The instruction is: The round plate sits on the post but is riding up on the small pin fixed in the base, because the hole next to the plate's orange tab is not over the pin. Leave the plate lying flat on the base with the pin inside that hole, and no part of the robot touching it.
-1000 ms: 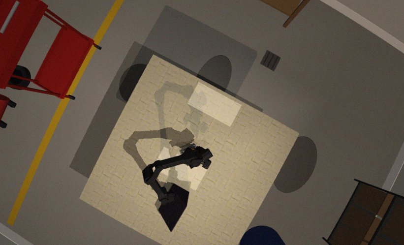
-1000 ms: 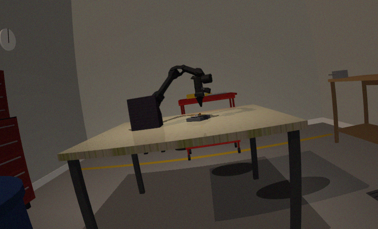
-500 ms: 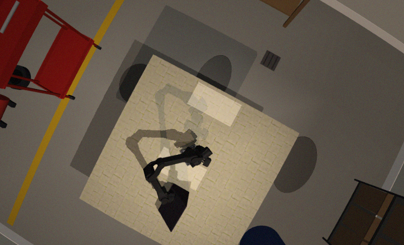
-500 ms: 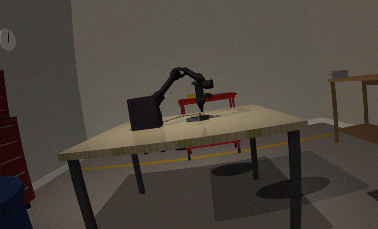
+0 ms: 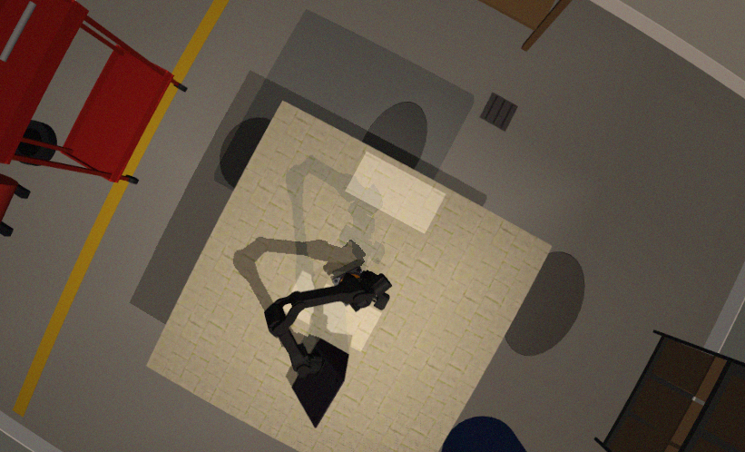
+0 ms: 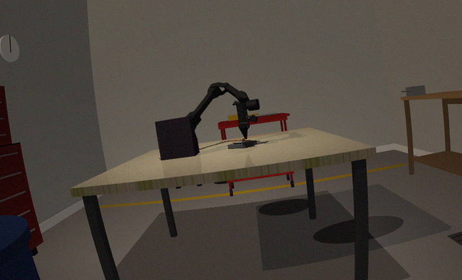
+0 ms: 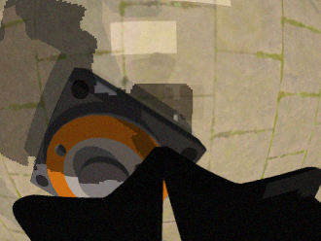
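The round orange plate [image 7: 92, 127] [image 5: 356, 275] sits around the grey post [image 7: 102, 171] on the dark square base [image 7: 151, 117] [image 6: 236, 146]. A small dark hole [image 7: 60, 150] shows on the plate's left side in the wrist view. The tab, the hole beside it and the pin cannot be made out; the fingers cover the plate's right and near parts. Whether the plate lies flat or tilted is too small to tell. My gripper [image 7: 160, 153] [image 6: 245, 138] is shut and empty, pointing down with its tips at or just above the plate's edge. Contact cannot be told.
The base stands on the tan table [image 5: 465, 269] [image 6: 295, 149]. The arm's dark block-shaped mount [image 5: 321, 381] [image 6: 176, 139] stands on the same table. Arm shadows and bright light patches lie across the table top. A red cart [image 5: 116, 112] and a blue bin [image 5: 483, 435] stand off the table.
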Controlling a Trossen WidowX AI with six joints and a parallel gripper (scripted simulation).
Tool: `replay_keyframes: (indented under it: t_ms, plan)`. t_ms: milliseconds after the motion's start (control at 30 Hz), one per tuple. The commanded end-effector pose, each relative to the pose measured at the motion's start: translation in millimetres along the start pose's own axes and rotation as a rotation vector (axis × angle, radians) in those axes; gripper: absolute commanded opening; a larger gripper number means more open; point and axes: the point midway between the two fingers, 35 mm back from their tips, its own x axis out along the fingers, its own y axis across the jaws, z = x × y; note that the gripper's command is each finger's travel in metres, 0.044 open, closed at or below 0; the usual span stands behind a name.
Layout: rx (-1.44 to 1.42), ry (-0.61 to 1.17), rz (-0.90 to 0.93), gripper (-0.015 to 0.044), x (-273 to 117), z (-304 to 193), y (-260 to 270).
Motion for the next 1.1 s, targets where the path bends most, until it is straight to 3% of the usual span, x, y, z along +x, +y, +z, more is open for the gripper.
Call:
replay_keyframes:
  t_ms: [0, 1067]
  plan:
    - [0.000, 0.001, 0.004, 0.0000, 1, -7, -3]
    - [0.001, 0.003, 0.003, 0.0000, 0, -39, -7]
